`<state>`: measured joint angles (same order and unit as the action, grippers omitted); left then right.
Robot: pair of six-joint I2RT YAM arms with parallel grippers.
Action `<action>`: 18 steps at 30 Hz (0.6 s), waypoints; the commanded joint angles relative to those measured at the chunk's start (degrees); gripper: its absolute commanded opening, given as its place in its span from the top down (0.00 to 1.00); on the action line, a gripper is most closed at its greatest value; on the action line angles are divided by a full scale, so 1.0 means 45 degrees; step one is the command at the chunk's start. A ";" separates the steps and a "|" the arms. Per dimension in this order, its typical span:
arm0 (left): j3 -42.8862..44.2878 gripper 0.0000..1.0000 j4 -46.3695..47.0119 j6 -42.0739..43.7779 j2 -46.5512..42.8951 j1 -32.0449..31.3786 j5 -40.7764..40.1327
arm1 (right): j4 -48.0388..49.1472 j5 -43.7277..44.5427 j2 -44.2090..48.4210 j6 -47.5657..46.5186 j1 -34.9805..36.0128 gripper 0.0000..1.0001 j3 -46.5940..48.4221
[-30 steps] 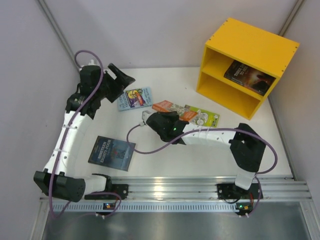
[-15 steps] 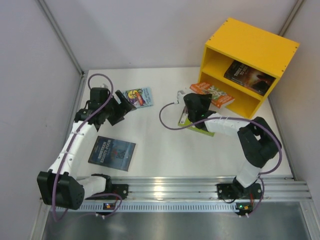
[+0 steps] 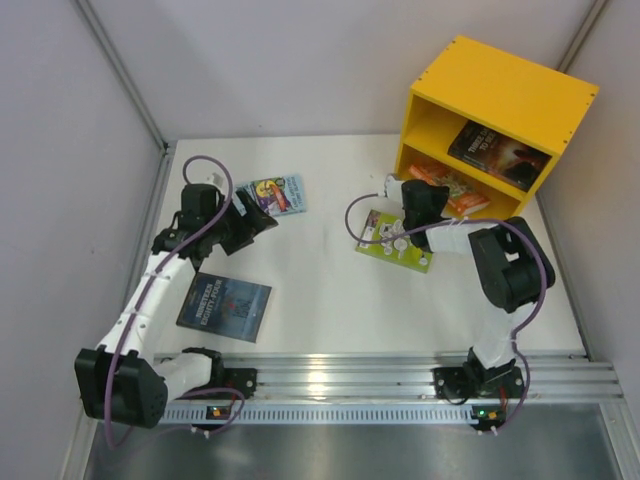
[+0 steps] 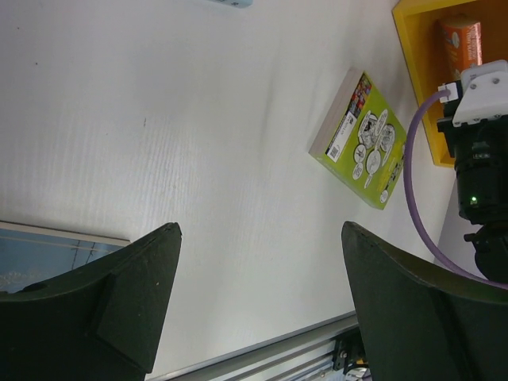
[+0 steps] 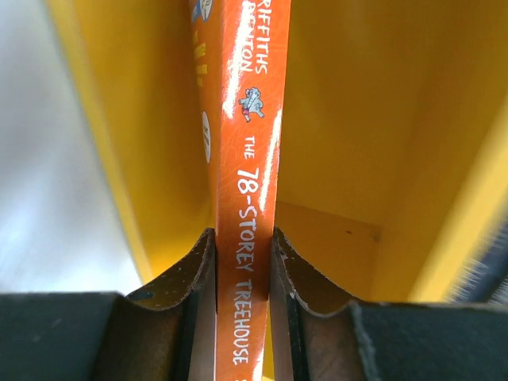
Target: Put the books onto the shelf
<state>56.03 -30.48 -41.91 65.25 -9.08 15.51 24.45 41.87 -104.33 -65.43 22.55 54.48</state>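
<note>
As the right gripper (image 5: 242,262) stands: fingers narrow, pinched on the spine of the orange-red glossy paperback (image 5: 250,159), which I hold edge-on.
Book position: its front part is inside the lower compartment of the bright yellow open-fronted wooden shelf (image 3: 500,90); I cannot tell whether it rests on the compartment floor.
Step in hand: I judge this to be seating the book, then letting go.
How I'd do it: push straight and level, deep enough that the board carries the book's weight, keeping off the side wall and the divider above. I'd open only once it is supported, then back out along the same line.
Risk: letting go too soon could let it slide out over the lip.
Left gripper (image 4: 260,234): fingers wide, holding nothing, above the white table (image 4: 198,119) beside the light blue paperback (image 3: 272,195).
Waiting: the lime green paperback (image 3: 395,240) lies flat just in front of the shelf.
</note>
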 commanded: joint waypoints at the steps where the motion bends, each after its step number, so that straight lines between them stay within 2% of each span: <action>1: -0.0379 0.12 0.1070 0.0426 -0.0360 0.0045 0.0148 | 0.1673 -0.0730 -0.0446 0.0106 -0.0399 1.00 0.0004; 4: -0.0614 0.12 0.1148 0.0563 -0.0419 0.0045 0.0167 | 0.1814 -0.0359 -0.1129 0.0048 -0.0673 0.99 0.0061; 10: -0.0888 0.12 0.1246 0.0739 -0.0770 0.0045 0.0324 | 0.0897 0.0147 -0.1950 0.0398 -0.0966 0.87 0.0218; 15: -0.0908 0.12 0.1129 0.1110 -0.0790 0.0045 0.0148 | 0.0761 0.0618 -0.2400 0.0769 -0.1104 0.86 0.0198; 18: -0.1006 0.12 0.1167 0.1189 -0.0751 0.0045 0.0108 | 0.0447 0.1124 -0.2479 0.1101 -0.1085 0.81 0.0393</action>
<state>52.36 -28.14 -38.46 62.74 -9.06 15.79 28.05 43.20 -114.21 -63.22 18.87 54.19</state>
